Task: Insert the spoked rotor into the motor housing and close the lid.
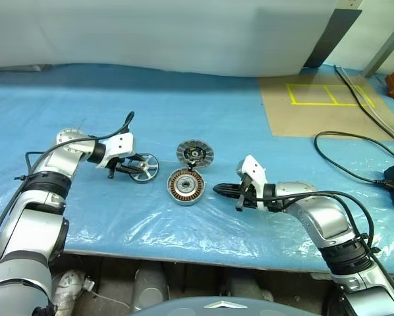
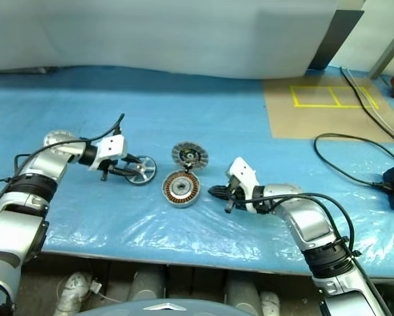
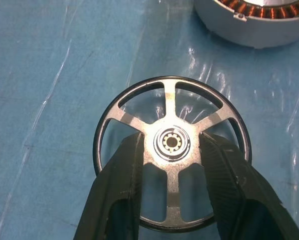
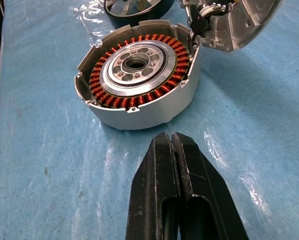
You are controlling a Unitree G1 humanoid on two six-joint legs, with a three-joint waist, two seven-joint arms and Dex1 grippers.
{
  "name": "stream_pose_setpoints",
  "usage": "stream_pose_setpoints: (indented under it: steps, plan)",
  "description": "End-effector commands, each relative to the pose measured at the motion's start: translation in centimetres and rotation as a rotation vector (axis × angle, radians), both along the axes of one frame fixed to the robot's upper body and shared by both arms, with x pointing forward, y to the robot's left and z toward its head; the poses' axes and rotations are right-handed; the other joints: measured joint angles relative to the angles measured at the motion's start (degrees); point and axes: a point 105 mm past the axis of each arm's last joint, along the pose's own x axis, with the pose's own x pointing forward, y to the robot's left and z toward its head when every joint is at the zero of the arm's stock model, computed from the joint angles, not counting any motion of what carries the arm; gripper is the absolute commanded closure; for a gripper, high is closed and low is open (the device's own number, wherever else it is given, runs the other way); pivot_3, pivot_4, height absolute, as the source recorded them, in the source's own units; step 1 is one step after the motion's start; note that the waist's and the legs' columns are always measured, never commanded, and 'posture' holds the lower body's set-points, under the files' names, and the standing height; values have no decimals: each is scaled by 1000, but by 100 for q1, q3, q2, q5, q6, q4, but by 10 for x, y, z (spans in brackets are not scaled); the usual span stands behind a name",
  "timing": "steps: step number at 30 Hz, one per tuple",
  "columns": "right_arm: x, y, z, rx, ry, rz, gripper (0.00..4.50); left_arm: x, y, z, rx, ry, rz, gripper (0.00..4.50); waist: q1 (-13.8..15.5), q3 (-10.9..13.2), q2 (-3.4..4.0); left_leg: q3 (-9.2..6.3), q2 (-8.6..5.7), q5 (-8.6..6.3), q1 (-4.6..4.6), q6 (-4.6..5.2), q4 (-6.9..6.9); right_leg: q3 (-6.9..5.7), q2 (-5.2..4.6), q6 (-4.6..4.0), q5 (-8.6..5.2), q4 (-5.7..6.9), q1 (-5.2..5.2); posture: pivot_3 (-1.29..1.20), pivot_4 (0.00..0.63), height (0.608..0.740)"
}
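Left wrist view: left tool [image 3: 172,150] straddles silver hub of spoked rotor [image 3: 170,142], black fingers [image 3: 120,170] pinching hub from both sides; rotor possibly raised slightly off blue-covered surface [image 1: 250,125], hard to judge. Head views: rotor sits just left of motor housing [image 1: 186,186], apart from it. Housing open, copper windings exposed. Lid [image 1: 195,154] tilted against housing's far edge, wires attached. Right tool [image 4: 172,145] pressed together, empty, near housing's right side, tips pointing at it, not touching.
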Motion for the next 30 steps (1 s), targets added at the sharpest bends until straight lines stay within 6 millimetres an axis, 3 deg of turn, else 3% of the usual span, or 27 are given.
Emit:
stream_pose_setpoints:
  steps: [1,10,18,21,24,27,30]
  plan:
    - [4,-1,19,29,-56,2,4500,-7,-6,-2,-76,20,-11,2822,0,0,0,0,0,0,-3,0,-1,-1,0,0,0,-1,-1,0,150,740]
    - [9,-10,31,48,-66,-6,4500,-47,-4,23,-205,-11,-38,2822,-46,13,-6,1,8,-1,-26,-1,-11,-1,10,0,0,-8,-30,0,150,740]
    - [4,-20,46,87,-77,-3,4500,-70,-49,57,-420,-87,-71,2822,-14,33,-5,3,4,-1,-32,-1,-7,-4,3,-2,-1,-12,-28,0,150,740]
    - [-3,-19,44,71,-54,21,4500,-75,-64,54,-450,-79,-81,2822,-53,34,-6,4,7,-1,-29,-1,-7,-1,7,-2,-1,-12,-28,0,150,740]
    - [-2,-17,45,58,-52,32,4500,-78,-79,33,-415,-37,-103,2822,-88,34,-4,5,8,-1,-22,-1,-11,6,16,-1,-1,-11,-29,0,150,740]
    - [0,-17,47,54,-55,32,4500,-76,-81,16,-344,-23,-118,2822,-109,35,-6,5,6,-1,-25,0,-8,7,14,0,0,-11,-28,0,150,740]
    - [0,-19,47,45,-54,28,4500,-70,-84,12,-336,-30,-108,2822,-124,35,-6,5,7,0,-23,0,-7,6,14,0,0,-10,-28,0,150,740]
